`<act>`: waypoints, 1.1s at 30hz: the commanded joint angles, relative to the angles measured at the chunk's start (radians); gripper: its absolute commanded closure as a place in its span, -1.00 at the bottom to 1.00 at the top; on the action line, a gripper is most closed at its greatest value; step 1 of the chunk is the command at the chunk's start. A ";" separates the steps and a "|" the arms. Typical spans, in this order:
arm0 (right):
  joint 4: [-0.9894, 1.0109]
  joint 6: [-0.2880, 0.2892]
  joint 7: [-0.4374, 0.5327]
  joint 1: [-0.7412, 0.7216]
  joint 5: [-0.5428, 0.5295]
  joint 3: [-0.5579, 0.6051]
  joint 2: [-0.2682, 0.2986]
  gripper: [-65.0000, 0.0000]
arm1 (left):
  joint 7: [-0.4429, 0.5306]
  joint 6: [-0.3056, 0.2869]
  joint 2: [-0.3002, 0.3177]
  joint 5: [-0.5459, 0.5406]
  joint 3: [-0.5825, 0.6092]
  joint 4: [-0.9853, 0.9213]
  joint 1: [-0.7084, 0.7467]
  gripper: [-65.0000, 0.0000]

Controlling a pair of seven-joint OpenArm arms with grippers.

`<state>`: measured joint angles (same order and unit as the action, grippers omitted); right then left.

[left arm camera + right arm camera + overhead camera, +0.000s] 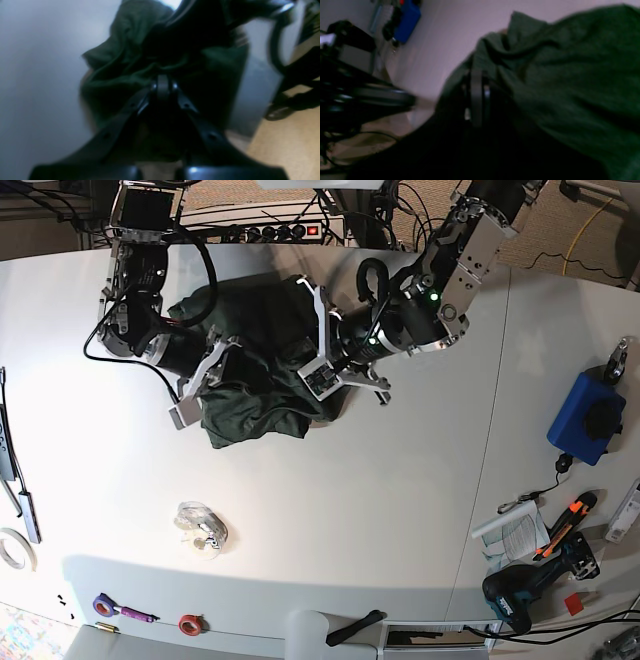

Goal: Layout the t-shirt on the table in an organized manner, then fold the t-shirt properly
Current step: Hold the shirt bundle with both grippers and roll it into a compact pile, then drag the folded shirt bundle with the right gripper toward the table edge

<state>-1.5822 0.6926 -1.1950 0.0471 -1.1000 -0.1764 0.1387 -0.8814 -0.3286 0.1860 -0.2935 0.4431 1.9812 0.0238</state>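
A dark green t-shirt [255,370] hung in a wrinkled bunch above the far half of the white table [400,500], not yet spread flat. Both arms reached into it from opposite sides. In the overhead view the right gripper [205,370] met the shirt's left edge and the left gripper [318,365] met its right edge, with the bunched cloth hanging between them.

The left wrist view was blurred, but it showed the left gripper [163,82] with its fingertips pressed together, green folds of the t-shirt [125,57] gathered right at the tips; it seemed to be pinching a fold. In the right wrist view the right gripper [476,95] was likewise closed, its tips sunk into the edge of the t-shirt [570,82], apparently clamping cloth there.

The shirt's longer spread ran roughly from one gripper to the other, so neither arm was nearer; each held its own side. Spreading the shirt would likely call for drawing the two grips apart along that line.
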 commanded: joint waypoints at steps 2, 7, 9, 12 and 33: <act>-0.015 0.006 0.014 -0.004 -0.029 0.014 -0.035 1.00 | 0.030 0.020 -0.006 0.030 -0.002 0.017 -0.013 1.00; -0.015 0.006 0.016 0.036 0.041 0.111 -0.070 1.00 | 0.037 0.106 -0.006 0.138 -0.002 0.017 -0.012 1.00; -0.014 0.006 0.060 0.059 0.132 0.141 -0.069 1.00 | 0.036 0.138 -0.005 0.179 -0.002 0.017 -0.011 1.00; -0.014 0.006 0.153 0.088 0.313 0.150 -0.069 1.00 | 0.036 0.164 -0.005 0.221 -0.002 0.017 -0.007 1.00; -0.013 -0.096 0.185 0.154 0.626 -0.172 0.277 1.00 | 0.036 0.164 -0.006 0.231 -0.002 0.017 -0.005 1.00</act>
<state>-1.5909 0.6052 -0.9764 0.2001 -0.5079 -0.3416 0.4004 -0.8700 -0.1677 0.1856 -0.0639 0.4435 1.9812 0.0326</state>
